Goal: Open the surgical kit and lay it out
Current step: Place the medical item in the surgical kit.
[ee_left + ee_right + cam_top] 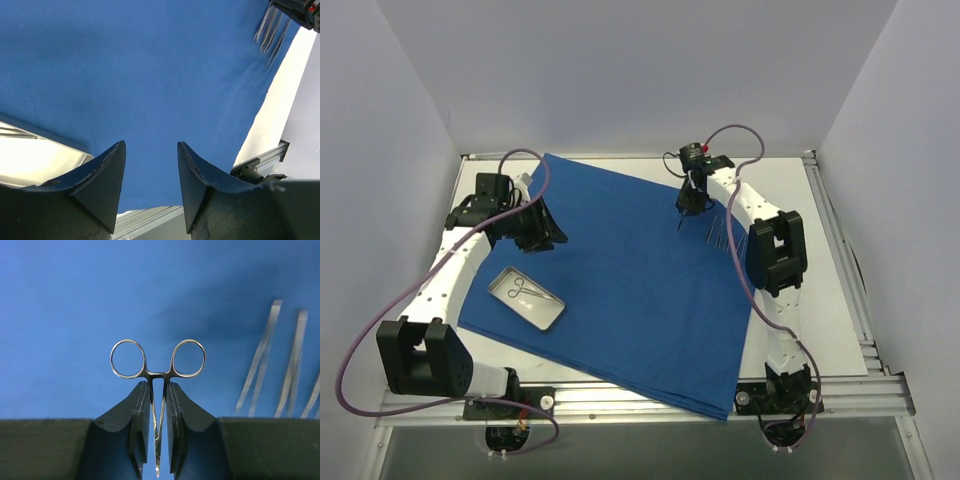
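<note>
As the blue drape (620,270) already lies spread flat on the table (825,270), step in hand: laying the instruments out in a row, by my judgement, and this one is due to go down.
Right tool (157,390): clamped on the shanks of a scissor-like instrument (158,374), with its finger rings out beyond my fingertips and its pointed end back toward my wrist.
Where it hangs: over the far right part of the drape, just left of the row of laid-out instruments (260,360).
Left tool (150,150): gaping and holding nothing, above the far left part of the drape.
Tray (542,312): near left on the drape, with one more instrument (527,288) lying in it.
How I'd set it down: lower until the rings meet the cloth, then tip it flat, parallel with the row and clear of the nearest piece, and only then let go.
What I'd watch: thin steel can swing or slip in my grip, so I'd go slowly.
Withdrawal: straight up, so that I neither drag the cloth nor knock the row.
</note>
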### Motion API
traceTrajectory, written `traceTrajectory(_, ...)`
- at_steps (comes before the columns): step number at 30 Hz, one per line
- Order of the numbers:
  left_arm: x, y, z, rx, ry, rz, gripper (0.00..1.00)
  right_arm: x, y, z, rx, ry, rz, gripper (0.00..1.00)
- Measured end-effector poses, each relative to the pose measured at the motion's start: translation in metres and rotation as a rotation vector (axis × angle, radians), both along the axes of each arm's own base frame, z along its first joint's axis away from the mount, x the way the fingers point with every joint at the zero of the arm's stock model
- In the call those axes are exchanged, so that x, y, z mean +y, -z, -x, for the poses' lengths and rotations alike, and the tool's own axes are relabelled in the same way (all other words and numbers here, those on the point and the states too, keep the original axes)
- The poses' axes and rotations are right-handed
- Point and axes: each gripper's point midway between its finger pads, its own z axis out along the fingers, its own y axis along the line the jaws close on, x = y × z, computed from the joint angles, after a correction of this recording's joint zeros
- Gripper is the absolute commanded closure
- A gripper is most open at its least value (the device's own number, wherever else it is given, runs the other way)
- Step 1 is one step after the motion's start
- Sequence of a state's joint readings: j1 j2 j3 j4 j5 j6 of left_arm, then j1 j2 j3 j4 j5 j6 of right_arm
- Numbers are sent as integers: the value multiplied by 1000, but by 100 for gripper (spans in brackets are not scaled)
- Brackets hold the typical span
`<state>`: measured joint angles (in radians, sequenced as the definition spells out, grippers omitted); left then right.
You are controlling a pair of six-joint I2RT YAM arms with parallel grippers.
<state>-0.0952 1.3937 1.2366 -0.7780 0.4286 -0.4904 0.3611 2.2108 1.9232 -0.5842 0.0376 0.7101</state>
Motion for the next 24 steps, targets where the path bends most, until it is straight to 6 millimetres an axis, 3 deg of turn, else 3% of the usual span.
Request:
traceTrajectory(12, 9, 22, 0, 76, -2, -27, 47, -37, 41, -7, 39, 67, 166, 100)
traceTrajectory(24, 16, 28, -3, 101, -19, -7, 48, -41, 57, -14, 55, 28, 215, 100)
